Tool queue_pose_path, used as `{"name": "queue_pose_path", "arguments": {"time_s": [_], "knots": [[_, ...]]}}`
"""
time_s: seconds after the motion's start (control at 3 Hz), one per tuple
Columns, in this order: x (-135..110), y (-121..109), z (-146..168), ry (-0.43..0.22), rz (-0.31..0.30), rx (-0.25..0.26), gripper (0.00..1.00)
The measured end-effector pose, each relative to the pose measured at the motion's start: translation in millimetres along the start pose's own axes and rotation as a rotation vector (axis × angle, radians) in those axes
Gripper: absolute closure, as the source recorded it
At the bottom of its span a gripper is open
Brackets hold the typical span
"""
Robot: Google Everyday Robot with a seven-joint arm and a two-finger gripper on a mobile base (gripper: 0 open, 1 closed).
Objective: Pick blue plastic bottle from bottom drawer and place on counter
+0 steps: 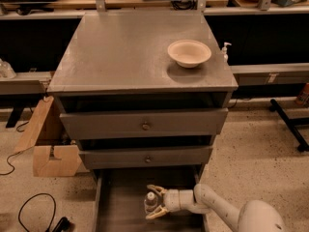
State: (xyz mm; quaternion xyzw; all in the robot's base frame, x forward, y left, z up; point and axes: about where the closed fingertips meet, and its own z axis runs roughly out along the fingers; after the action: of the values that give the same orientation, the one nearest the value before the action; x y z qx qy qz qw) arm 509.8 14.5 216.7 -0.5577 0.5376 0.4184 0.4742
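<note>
End effector: low inside the drawer, fingers spread, one on each side of the bottle. You cannot tell if they touch it already.
Bottle: upright on the drawer floor, near the middle, not yet lifted.
Risk, closing: if one finger arrives first, the light bottle may tip or slide away.
Risk, lifting: the middle drawer front is just above and behind, so come out toward you first or the cap may catch it.
Risk, placing: on the desk, keep away from the bowl and the edge.
</note>
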Motion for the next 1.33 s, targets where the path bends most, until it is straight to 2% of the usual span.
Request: {"name": "queue_pose_path", "arguments": {"time_s": [0.33, 0.67, 1.0, 1.33], "knots": [[7.6, 5.4, 10.8, 0.021, 0.016, -0.029, 0.47], [-15.2, 4.5, 5.1, 0.021, 0.032, -0.018, 0.7], [-94.7, 11.3, -33.0, -0.003, 0.074, 0.02, 0.99], [-175.3, 16.5, -84.3, -0.006, 0.12, 0.063, 1.0]]}}
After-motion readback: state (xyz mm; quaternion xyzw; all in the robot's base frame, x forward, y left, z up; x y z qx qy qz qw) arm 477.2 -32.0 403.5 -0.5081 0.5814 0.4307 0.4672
